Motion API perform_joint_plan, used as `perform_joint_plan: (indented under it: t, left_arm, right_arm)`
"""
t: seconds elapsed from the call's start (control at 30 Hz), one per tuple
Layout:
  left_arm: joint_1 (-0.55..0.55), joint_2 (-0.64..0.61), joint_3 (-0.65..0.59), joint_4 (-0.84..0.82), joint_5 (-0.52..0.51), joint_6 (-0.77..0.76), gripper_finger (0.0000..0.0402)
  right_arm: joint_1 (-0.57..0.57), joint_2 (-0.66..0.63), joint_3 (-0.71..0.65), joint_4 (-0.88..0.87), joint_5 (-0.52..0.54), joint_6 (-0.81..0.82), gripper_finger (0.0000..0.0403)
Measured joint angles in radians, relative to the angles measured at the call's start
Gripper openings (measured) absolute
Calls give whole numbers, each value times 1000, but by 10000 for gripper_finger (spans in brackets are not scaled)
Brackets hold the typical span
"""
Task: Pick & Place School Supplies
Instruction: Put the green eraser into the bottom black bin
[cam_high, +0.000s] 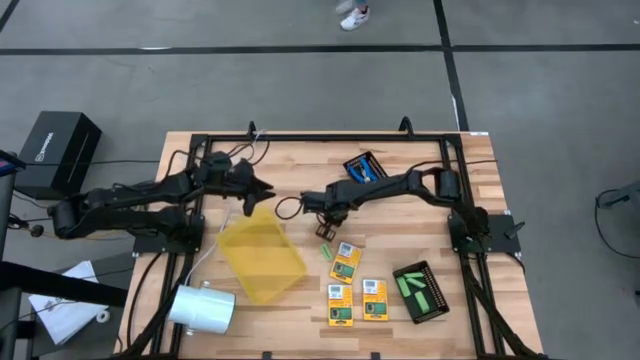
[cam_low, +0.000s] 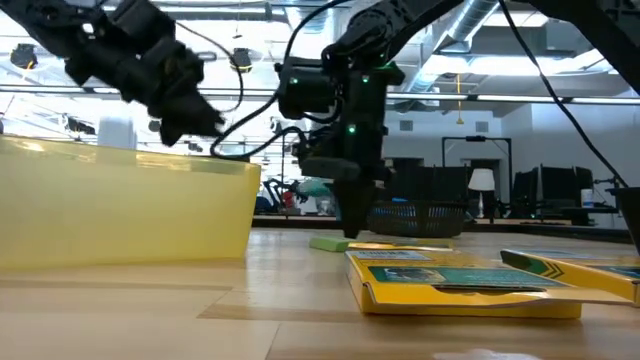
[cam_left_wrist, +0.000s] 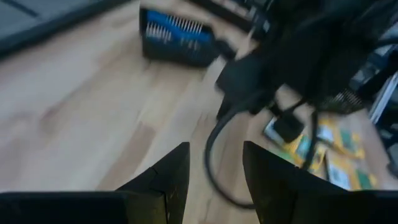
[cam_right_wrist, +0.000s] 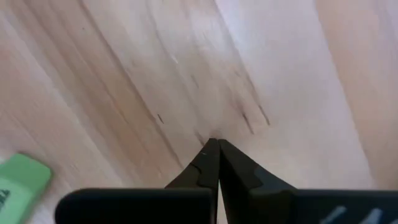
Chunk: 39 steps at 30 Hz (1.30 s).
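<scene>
Near mid-desk, I hold the right end effector (cam_right_wrist: 213, 144) pinched shut on nothing, the green stick (cam_high: 327, 249) lying just beside it toward the crayon boxes (cam_high: 346, 261), nearer than the left arm.

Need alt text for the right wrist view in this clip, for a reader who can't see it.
The right gripper points down at bare wooden table, its two dark fingers pressed shut with nothing between them. A green eraser-like stick lies on the wood beside it, clear of the fingers.
</scene>
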Motion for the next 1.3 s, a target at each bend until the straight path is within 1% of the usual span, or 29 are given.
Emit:
perform_joint_plan:
  t: [0.13,0.23,0.33,0.43,0.6,0.7,0.77,0.9,1.07,1.2,1.3]
  left_arm:
    - [0,-21,61,0,10,-49,138]
    - [-10,-32,103,3,52,-79,127]
    - [-45,-33,132,2,62,-82,114]
    - [-85,-33,147,-2,87,-47,104]
    - [-147,9,168,-2,91,-60,100]
    - [-179,73,180,2,114,-44,103]
    - [-198,129,185,-7,143,-44,104]
    - [-247,227,204,6,157,-37,108]
    - [-303,363,253,22,177,8,113]
    - [-344,505,320,36,190,30,115]
    - [-359,610,385,42,192,30,107]
  right_arm:
    - [-10,-50,0,1,-26,12,1]
    - [-6,-92,2,3,-88,43,1]
    - [21,-119,2,23,-152,123,1]
    - [60,-169,3,32,-161,191,0]
    - [99,-254,3,48,-159,240,0]
    - [91,-320,4,30,-145,278,0]
    - [79,-364,7,9,-99,299,0]
    - [30,-463,5,-54,-20,275,0]
    - [-61,-578,7,-135,47,208,0]
    - [-142,-646,7,-139,73,98,0]
    - [-202,-682,7,-146,71,38,0]
